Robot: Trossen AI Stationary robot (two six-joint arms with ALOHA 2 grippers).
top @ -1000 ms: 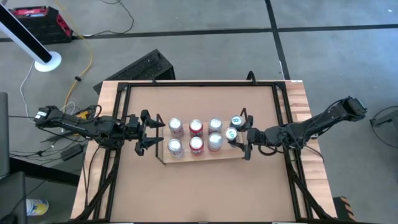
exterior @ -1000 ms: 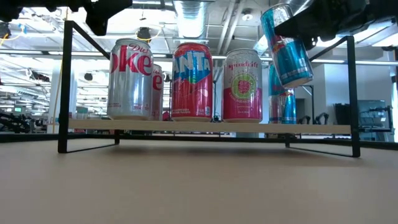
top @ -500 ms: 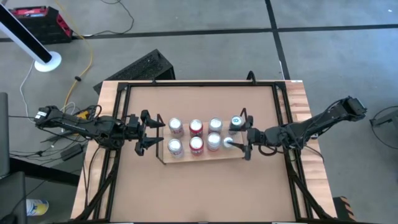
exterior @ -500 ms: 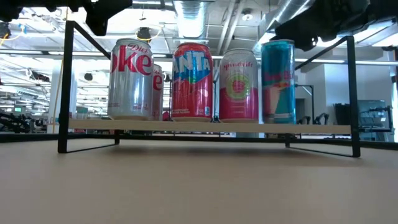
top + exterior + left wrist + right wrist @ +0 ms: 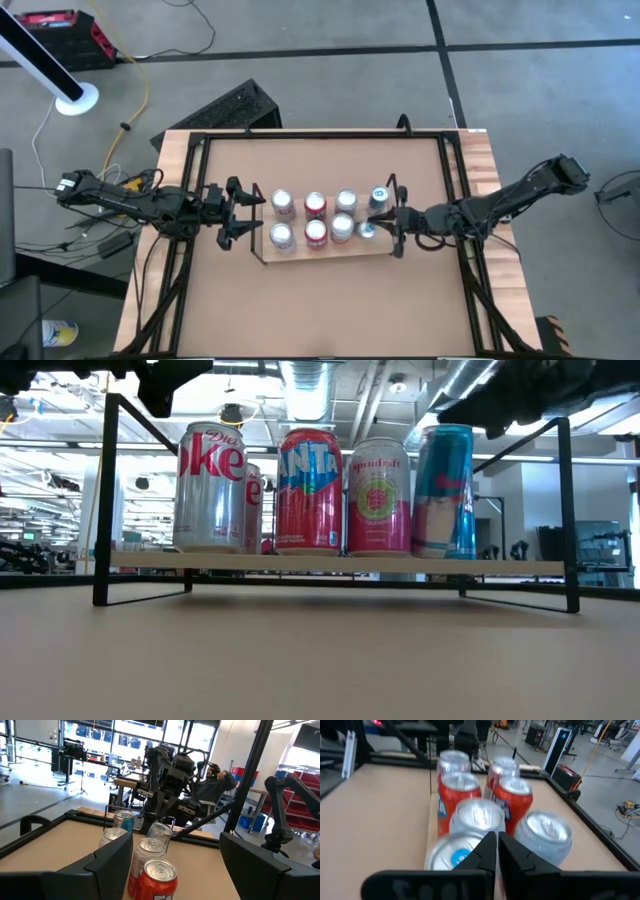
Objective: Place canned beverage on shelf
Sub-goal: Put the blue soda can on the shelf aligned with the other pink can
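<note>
From the front of the shelf (image 5: 330,566), the near row reads silver cola can, red can, pink can, then the tall teal can (image 5: 445,492) at the right end, standing on the board but leaning slightly away from the pink can (image 5: 379,497) beside it. Four more cans sit in the row behind. The right gripper (image 5: 397,231) reaches in over that right end of the shelf, fingers pressed together with nothing between them; the teal can lies straight ahead of it, long axis near upright. This arm is by far the nearer one. The left gripper (image 5: 243,215) waits off the shelf's opposite end, fingers spread and empty. I'd judge the placing nearly done, the can perhaps needing a nudge upright.
</note>
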